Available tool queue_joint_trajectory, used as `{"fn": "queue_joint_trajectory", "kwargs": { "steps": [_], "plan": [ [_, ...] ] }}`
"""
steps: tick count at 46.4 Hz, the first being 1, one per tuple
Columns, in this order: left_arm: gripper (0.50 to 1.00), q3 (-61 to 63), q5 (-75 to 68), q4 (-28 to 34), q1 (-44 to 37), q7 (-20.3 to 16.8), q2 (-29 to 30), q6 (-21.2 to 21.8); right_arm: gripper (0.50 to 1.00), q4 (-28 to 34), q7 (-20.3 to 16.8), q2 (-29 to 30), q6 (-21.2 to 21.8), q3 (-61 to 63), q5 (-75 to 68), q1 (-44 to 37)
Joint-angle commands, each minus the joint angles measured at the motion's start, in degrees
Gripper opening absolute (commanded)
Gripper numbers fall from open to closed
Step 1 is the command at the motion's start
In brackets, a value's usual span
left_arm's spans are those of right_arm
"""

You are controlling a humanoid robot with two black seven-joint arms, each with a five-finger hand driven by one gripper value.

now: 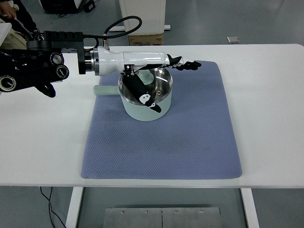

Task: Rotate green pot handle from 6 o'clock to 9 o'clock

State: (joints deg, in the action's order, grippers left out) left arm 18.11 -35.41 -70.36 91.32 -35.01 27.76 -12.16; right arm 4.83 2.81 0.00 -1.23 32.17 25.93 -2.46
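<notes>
One pot on mat, handle at 9 o'clock. Left hand over rim, fingers spread, gripping nothing. Pot prob. light, rigid, smooth; best hold: handle.

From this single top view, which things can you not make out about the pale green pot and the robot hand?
- Far rim of the pale green metal pot: covered by the left hand.
- Whether the thumb touches the pot's inside: not visible from above.
- Right arm: out of view.
- Person at the top left corner: cut off by the edge.
</notes>
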Motion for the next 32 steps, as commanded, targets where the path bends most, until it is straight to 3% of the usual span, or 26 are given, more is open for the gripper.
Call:
{"fn": "queue_joint_trajectory", "kwargs": {
  "steps": [1, 15, 32],
  "plan": [
    [1.0, 0.0, 5.1, 1.7, -0.1, 0.0, 0.0, -0.1, 1.0, 0.0, 0.0, 0.0, 0.0, 0.0, 0.0, 0.0],
    [1.0, -0.1, 23.1, 8.7, -2.0, 0.0, 0.0, -0.5, 1.0, 0.0, 0.0, 0.0, 0.0, 0.0, 0.0, 0.0],
    [1.0, -6.5, 41.7, 16.4, -9.9, 0.0, 0.5, 0.2, 1.0, 0.0, 0.0, 0.0, 0.0, 0.0, 0.0, 0.0]
  ]
}}
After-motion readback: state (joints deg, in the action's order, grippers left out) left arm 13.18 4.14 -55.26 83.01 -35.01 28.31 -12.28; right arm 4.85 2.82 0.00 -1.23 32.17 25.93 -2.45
